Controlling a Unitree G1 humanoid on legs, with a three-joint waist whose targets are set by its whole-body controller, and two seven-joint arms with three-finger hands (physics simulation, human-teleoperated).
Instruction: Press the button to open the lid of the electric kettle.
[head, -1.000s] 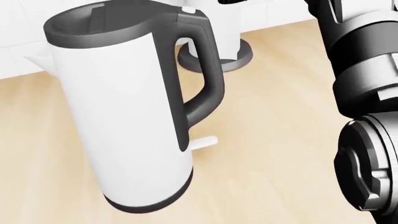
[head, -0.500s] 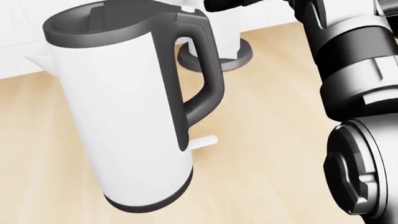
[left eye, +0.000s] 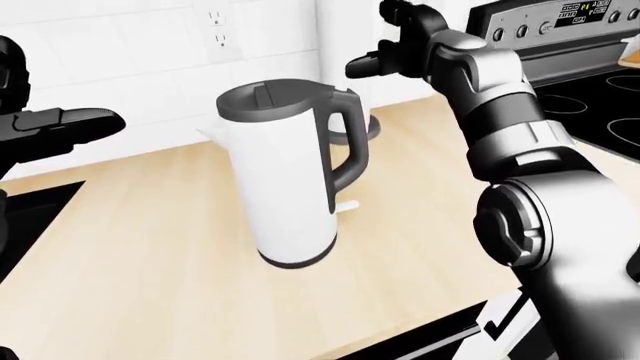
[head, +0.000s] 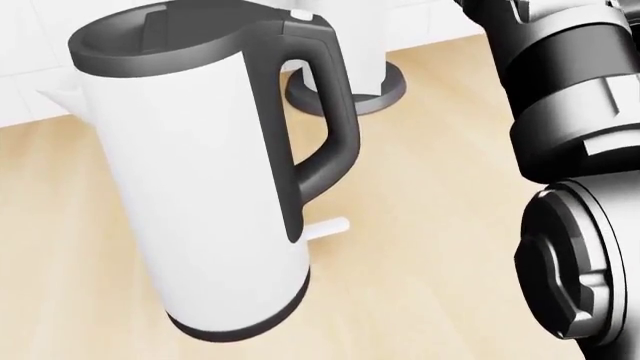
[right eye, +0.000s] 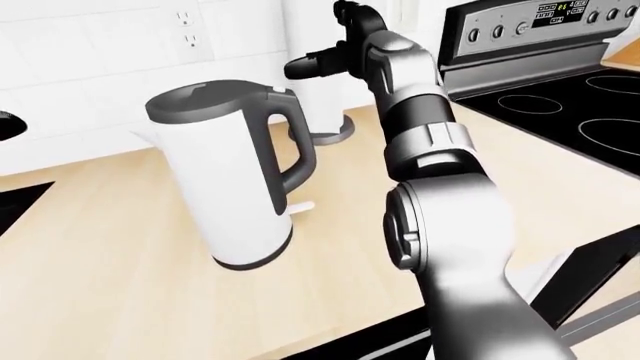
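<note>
Pale wood tabletop is stretching under a white tiled wall carrying two outlets, with a black stove sitting at the right of the eye views. Near the middle of the tabletop the electric kettle is standing upright, white-bodied, its dark lid lying shut and its black handle facing right; a small white lever is sticking out low beside the handle. Another white appliance on a grey base is standing just past it. The right hand is hovering above and to the right of the kettle's handle, apart from it, fingers loosely spread. The left hand is hanging at the left edge, well apart from the kettle, its dark fingers extended.
</note>
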